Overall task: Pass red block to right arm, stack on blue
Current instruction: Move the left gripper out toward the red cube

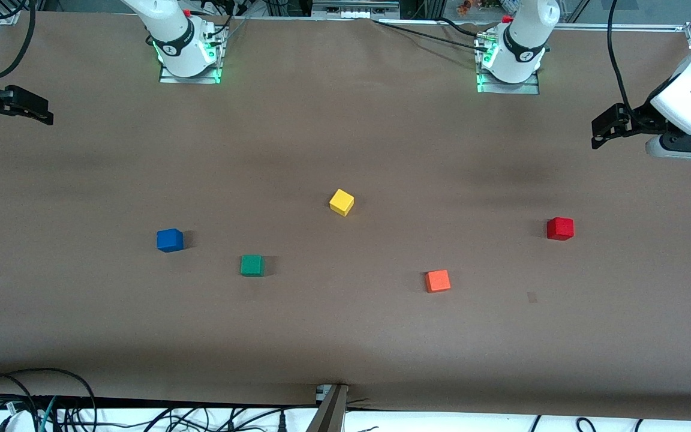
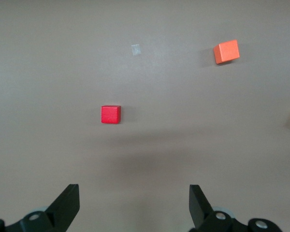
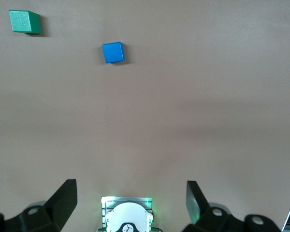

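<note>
Orange cube (image 1: 437, 281) lies nearest the front camera on the brown surface (image 1: 345, 336), with the green cube (image 1: 252, 265) a little farther back toward the right arm's end. Farther still sit the blue block (image 1: 170, 240), near the right arm's end, and the red block (image 1: 560, 228), near the left arm's end, well apart from each other. Farthest of the five is the yellow cube (image 1: 341, 202), about midway along the surface. Up in the air at the left arm's end hangs the left pincer (image 1: 602, 127); the right pincer (image 1: 42, 112) hangs at the right arm's end. Neither holds anything.

From the left wrist, the left pincer (image 2: 134, 205) stands wide, its two black fingers (image 2: 67, 203) well apart, over bare surface near the red block (image 2: 110, 114). The orange cube (image 2: 226, 51) lies apart from it.

From the right wrist, the right pincer (image 3: 131, 200) is likewise spread wide and empty, with the blue block (image 3: 113, 52) and green cube (image 3: 24, 21) resting on the surface.
</note>
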Controlling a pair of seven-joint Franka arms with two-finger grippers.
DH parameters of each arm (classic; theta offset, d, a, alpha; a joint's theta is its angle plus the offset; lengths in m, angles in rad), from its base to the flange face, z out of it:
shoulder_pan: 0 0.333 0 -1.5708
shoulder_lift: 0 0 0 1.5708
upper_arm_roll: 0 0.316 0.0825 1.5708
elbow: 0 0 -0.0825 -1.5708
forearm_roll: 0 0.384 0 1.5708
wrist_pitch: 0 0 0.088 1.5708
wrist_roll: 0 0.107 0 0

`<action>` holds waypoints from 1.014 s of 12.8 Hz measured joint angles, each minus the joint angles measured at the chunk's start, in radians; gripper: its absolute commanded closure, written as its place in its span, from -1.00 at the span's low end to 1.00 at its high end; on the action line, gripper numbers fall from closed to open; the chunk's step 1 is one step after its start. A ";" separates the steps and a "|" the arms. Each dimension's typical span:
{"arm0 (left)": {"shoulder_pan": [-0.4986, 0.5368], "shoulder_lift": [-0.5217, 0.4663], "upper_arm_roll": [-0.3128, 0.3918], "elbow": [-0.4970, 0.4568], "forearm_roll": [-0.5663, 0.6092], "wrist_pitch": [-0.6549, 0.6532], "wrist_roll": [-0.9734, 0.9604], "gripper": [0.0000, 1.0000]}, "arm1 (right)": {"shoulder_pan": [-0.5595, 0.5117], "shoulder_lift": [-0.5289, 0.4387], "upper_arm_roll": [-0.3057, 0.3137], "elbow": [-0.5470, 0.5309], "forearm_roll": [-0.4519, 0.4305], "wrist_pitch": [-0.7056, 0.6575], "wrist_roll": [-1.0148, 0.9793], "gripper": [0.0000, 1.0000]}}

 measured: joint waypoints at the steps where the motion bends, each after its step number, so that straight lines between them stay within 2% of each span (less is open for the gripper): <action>1: 0.000 0.000 -0.001 0.000 0.000 -0.002 0.000 -1.00 | 0.000 0.000 0.000 0.000 0.000 0.000 0.000 -1.00; 13: 0.000 0.031 0.000 0.001 0.000 -0.025 0.000 -1.00 | 0.000 0.000 0.000 0.000 0.000 0.000 0.000 -1.00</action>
